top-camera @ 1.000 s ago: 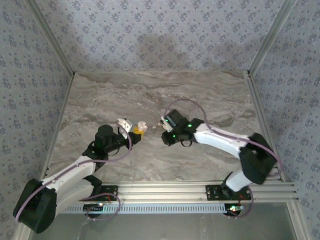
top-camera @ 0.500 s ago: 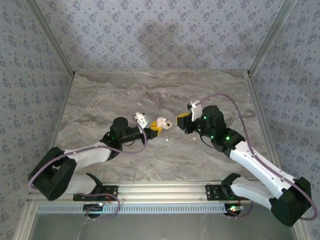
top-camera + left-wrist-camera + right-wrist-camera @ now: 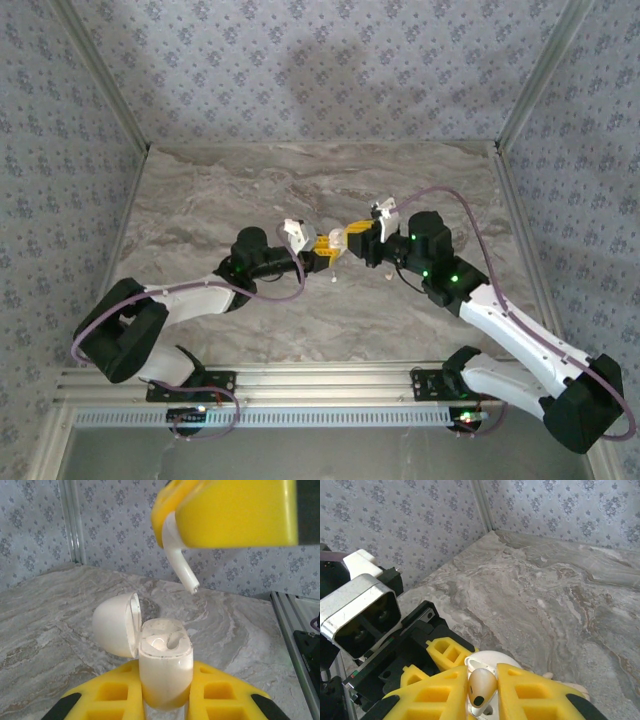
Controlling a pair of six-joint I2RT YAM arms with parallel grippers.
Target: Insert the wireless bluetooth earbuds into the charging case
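Left claw (image 3: 165,697) is gripping the open case (image 3: 165,667); right claw (image 3: 482,695) is pinching one earbud (image 3: 481,686) just above it. Insertion is only beginning, by my judgement.

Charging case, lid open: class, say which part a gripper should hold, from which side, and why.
Grip the charging case by its lower body, from the side, fingers on opposite sides, as the left gripper does. That probably best leaves the open top and the side-swung lid clear for the earbud the right gripper holds above.

Black-and-white arms (image 3: 196,297), yellow fingers (image 3: 212,679) (lilac cables (image 3: 452,192))
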